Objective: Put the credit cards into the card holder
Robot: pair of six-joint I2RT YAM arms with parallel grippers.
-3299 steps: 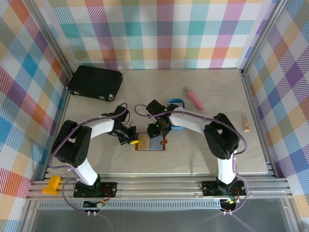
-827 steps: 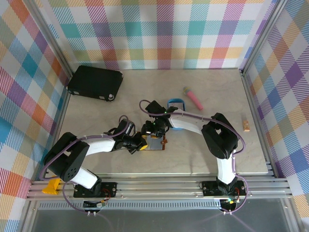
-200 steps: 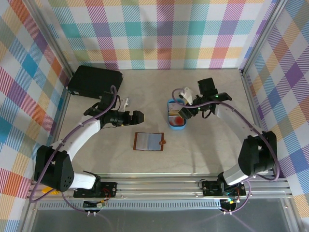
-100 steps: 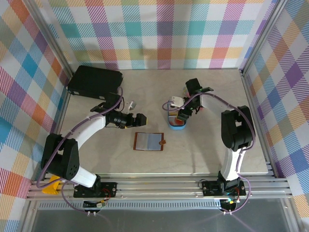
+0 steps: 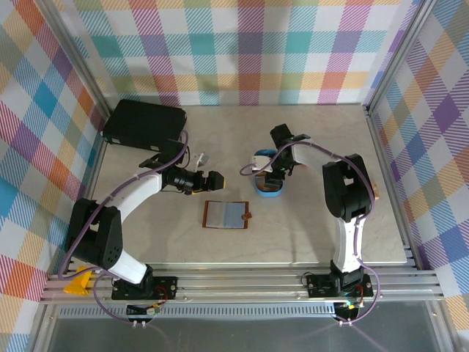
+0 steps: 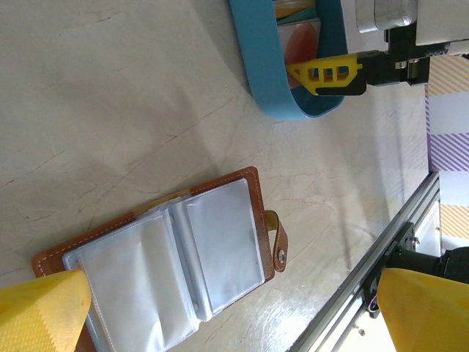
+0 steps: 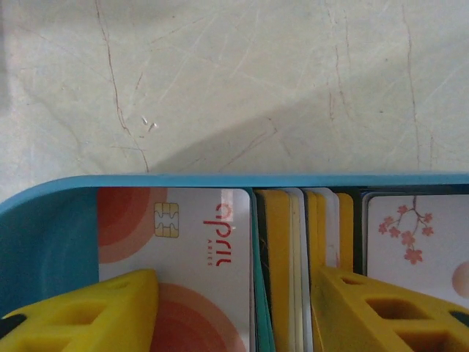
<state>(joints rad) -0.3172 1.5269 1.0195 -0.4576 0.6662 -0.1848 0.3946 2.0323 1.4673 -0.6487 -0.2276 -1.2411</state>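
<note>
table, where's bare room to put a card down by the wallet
Bare: the table between the wallet and the near rail, and the far strip right of the case. Crowded: around the tray, where the right fingers reach in.

The card holder (image 5: 226, 215) is brown, the tray (image 6: 258, 66) blue, the walls (image 5: 242, 51) plaid

Right wrist: blue tray (image 7: 183, 180) cut off at 3, 6, 9 o'clock; white card (image 7: 205, 253), 7 o'clock corner under right gripper (image 7: 236, 293) finger; blossom card (image 7: 410, 227) cut at 3 o'clock; yellow stack (image 7: 278, 249), count unclear.
Left wrist: card holder (image 6: 220, 242), 8 o'clock corner behind left gripper (image 6: 234, 293) finger.
</note>
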